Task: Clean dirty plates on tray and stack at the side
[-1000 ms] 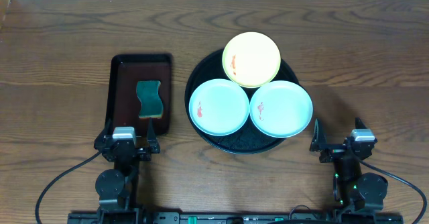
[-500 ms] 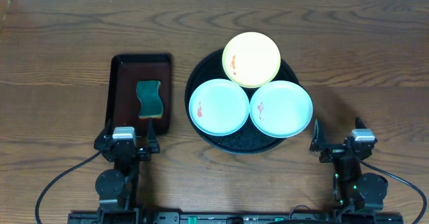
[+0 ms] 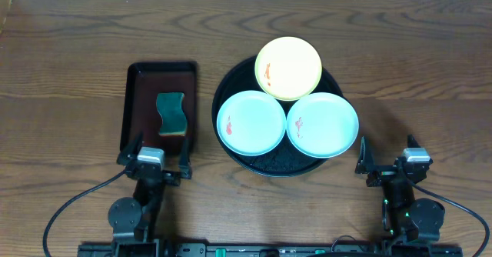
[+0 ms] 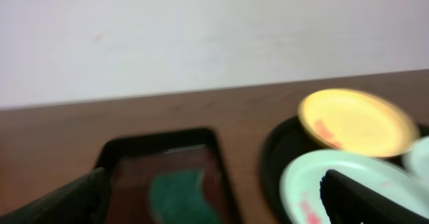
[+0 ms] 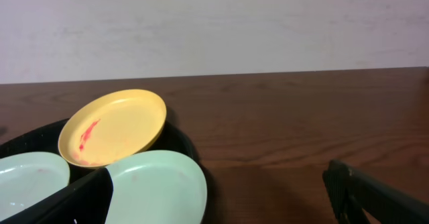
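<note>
Three plates lie on the round black tray point(image 3: 273, 168): a yellow plate point(image 3: 288, 68) at the back and two mint plates point(image 3: 251, 122) point(image 3: 323, 125) in front, each with a red smear. My left gripper point(image 3: 154, 152) stands open near the table's front, just before the brown tray, nothing between its fingers. In its blurred wrist view the sponge point(image 4: 177, 197) and a smeared mint plate point(image 4: 312, 184) lie ahead. The right gripper point(image 3: 387, 154) is open and empty, off the black tray's front right; its wrist view shows the yellow plate point(image 5: 114, 127) and a mint plate point(image 5: 157, 184).
A rectangular reddish-brown tray point(image 3: 138, 84) left of the black tray holds a green sponge point(image 3: 171, 113). Cables run from both grippers out to the sides and down to the table's front edge. Bare wooden table point(image 3: 415, 72) stretches right of the black tray and along the back.
My left gripper has shifted a little to the right and turned slightly toward the black tray; its wrist view is motion-blurred. The right arm and the plates have not moved.
</note>
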Controlling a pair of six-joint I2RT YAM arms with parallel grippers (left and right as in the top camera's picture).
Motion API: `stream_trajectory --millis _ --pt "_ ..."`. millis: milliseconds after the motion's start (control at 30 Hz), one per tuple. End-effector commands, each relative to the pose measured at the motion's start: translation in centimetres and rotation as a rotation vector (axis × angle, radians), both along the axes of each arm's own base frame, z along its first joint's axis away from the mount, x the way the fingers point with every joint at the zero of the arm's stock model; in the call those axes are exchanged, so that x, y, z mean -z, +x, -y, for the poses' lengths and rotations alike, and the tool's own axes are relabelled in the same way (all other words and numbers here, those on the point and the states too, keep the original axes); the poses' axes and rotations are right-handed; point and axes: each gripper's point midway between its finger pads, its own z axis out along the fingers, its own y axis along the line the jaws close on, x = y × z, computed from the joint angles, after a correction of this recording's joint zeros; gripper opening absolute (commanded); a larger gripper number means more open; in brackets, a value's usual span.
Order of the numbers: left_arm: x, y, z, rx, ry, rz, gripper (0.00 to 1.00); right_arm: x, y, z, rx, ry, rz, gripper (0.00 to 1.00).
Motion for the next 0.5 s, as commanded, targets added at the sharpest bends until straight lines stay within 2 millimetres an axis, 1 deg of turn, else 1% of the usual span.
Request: stream_trajectory --millis 0,67,300,333,400,467 --pt "-1.0 -1.0 3.4 0.207 -0.012 0.048 1.00 0.1 0.0 0.3 0.014 -0.012 -0.001 0.99" --pt "-2.0 -1.2 3.8 0.228 -0.006 0.091 1.00 0.1 0.0 0.3 0.014 -0.012 0.000 0.99" --pt "-6.3 -1.7 3.5 0.209 0.012 0.233 1.00 0.1 0.0 0.3 0.014 -0.012 0.000 0.99" --pt "-7.0 -1.6 3.0 0.178 0.009 0.236 1.00 0.1 0.0 0.3 0.014 -0.012 -0.001 0.99" --pt "-7.7 -1.2 2.4 0.141 0.003 0.214 1.00 0.1 0.0 0.3 0.014 -0.012 0.000 0.99" --pt "-8.3 -0.5 1.5 0.088 -0.007 0.149 1.00 0.1 0.0 0.3 0.014 -0.012 -0.001 0.99"
